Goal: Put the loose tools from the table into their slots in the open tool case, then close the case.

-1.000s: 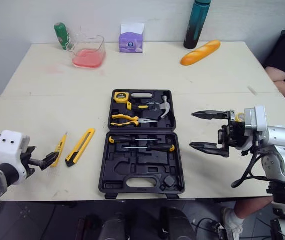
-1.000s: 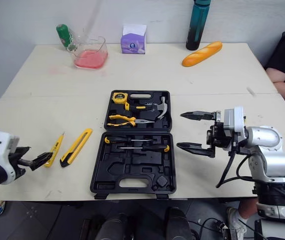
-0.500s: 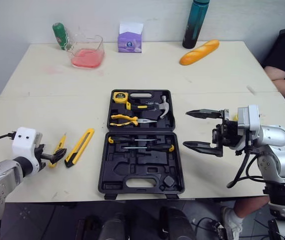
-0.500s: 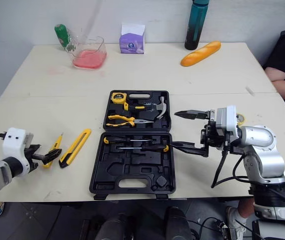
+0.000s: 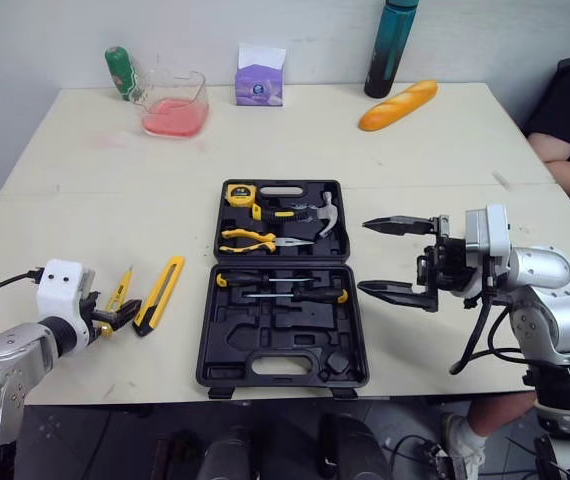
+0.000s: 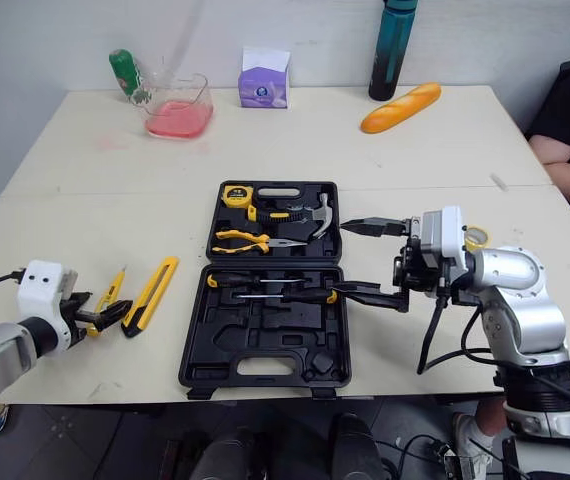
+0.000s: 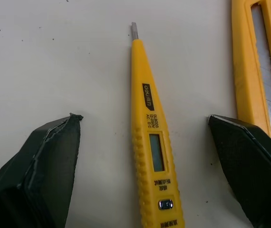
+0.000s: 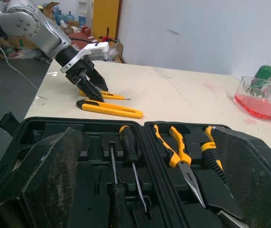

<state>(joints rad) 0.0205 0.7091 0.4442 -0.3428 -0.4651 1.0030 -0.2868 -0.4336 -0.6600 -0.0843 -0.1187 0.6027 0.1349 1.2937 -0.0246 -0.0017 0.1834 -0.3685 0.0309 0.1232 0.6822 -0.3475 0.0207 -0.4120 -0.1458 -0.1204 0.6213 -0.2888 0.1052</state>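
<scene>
The pale beige rectangular table (image 5: pixel 445 150) carries an open black plastic tool case (image 5: pixel 280 345) near its front middle. Left of the case lie a slim yellow tester pen (image 5: pixel 118 292) and, just beside it, a yellow utility knife (image 5: pixel 160 294). Along the far edge stand a green bottle (image 5: pixel 121 72), a clear container of pink liquid (image 5: pixel 176 103), a purple tissue box (image 5: pixel 258 84), a tall teal bottle (image 5: pixel 386 48) and a golden bread loaf (image 5: pixel 399 105).

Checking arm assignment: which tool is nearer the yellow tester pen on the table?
Left. The left tool straddles the pen, fingers open either side; the right tool hovers at the right edge of the case, on the far side from the pen.
</scene>
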